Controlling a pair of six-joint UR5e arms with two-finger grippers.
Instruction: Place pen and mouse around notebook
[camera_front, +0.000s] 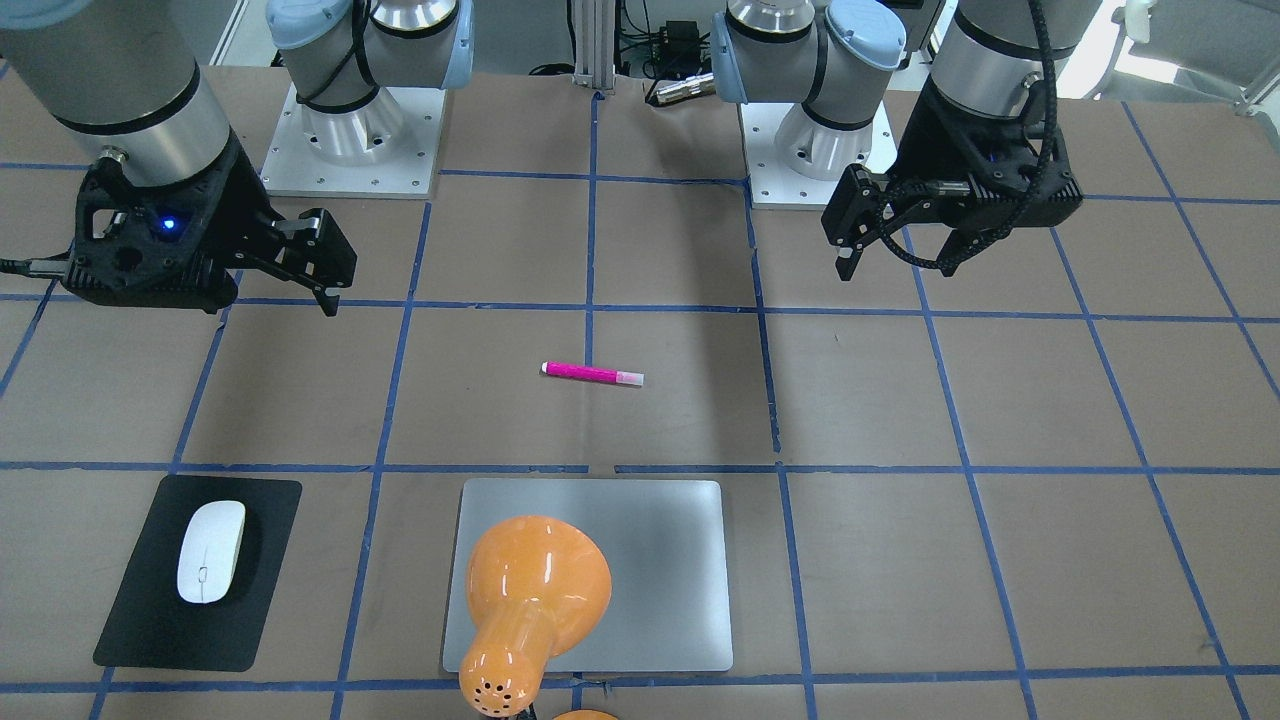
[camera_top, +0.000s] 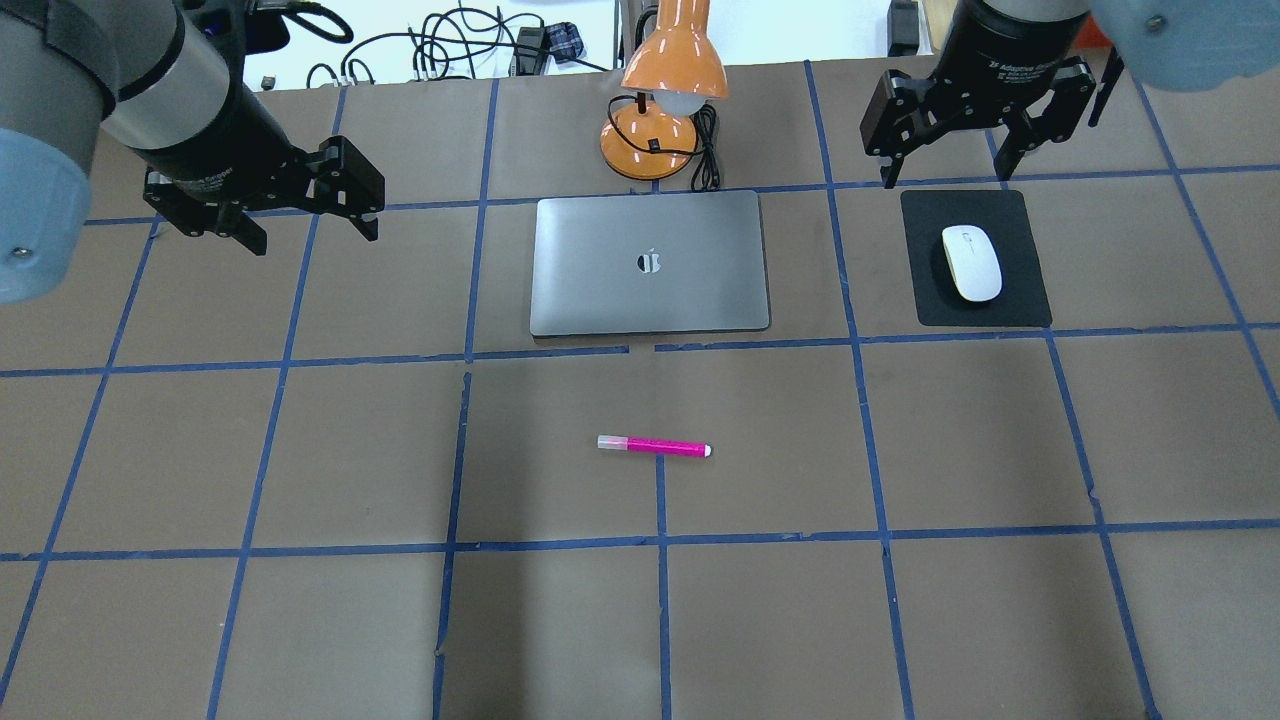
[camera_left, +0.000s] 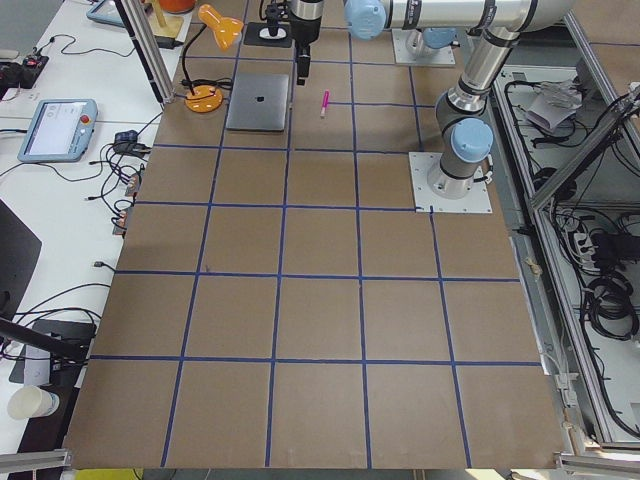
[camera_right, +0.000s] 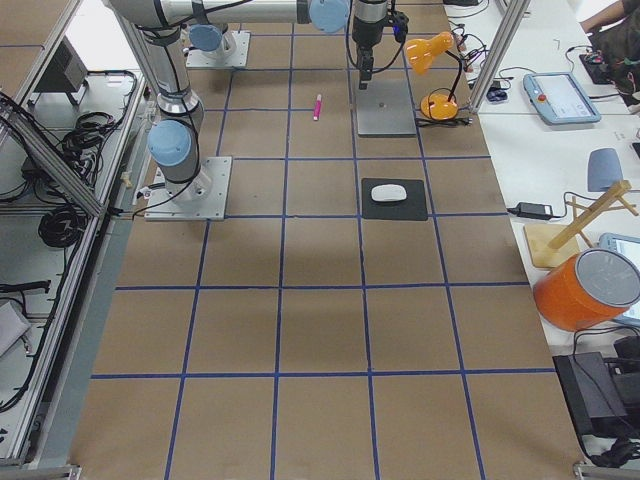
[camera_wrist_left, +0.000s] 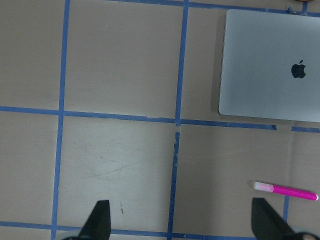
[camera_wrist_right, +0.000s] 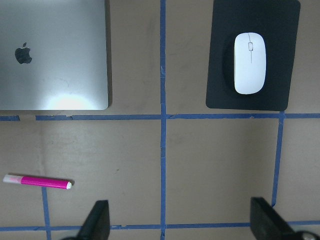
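Alone, the pen (camera_top: 654, 446) lies well clear of the notebook (camera_top: 600, 290).

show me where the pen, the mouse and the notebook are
pen (camera_top: 655, 446), overhead exterior view, middle of the magenta barrel
mouse (camera_top: 971, 262), overhead exterior view, centre of the white top shell
notebook (camera_top: 650, 262), overhead exterior view, the logo at the middle of the silver lid

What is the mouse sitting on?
The mouse lies on a black pad, inside its edges. The pad lies flat on the brown table. The patch of pad directly beneath the mouse is covered, so it cannot be seen.
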